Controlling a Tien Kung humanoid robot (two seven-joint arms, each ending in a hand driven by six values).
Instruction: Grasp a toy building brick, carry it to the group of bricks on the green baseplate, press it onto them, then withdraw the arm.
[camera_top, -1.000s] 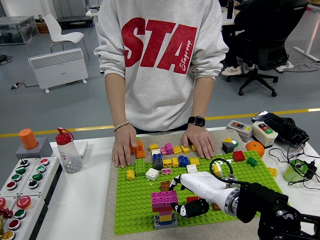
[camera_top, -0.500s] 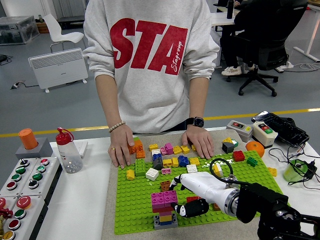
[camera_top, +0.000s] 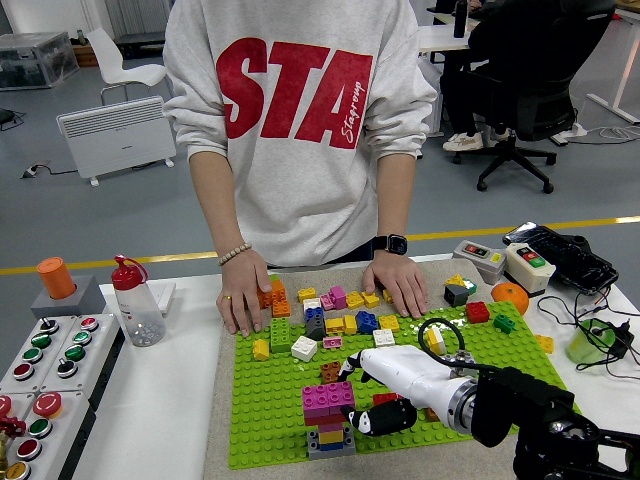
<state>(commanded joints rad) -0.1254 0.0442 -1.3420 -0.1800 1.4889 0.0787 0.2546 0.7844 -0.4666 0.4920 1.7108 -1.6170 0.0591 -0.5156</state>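
Note:
The green baseplate (camera_top: 270, 400) lies in the middle of the table. Near its front edge stands the group of bricks (camera_top: 328, 415): magenta bricks on top of yellow, blue and grey ones. My right hand (camera_top: 372, 400), white with black fingers, is just to the right of the group and nearly touches it. Its fingers are open, and behind them lies a small red brick (camera_top: 384, 398), most of which is hidden. Several loose bricks (camera_top: 340, 322) lie along the plate's far edge. The left arm does not show.
A person stands at the far side with both hands (camera_top: 243, 300) (camera_top: 400, 285) resting flat on the plate's far edge. A button panel (camera_top: 40, 370) and a bottle (camera_top: 133, 300) are at the left. Switch boxes (camera_top: 505, 262), an orange (camera_top: 510, 296) and cables lie at the right.
The person's body has shifted a little to the left and their left hand has slid slightly. My right hand has stayed beside the brick group.

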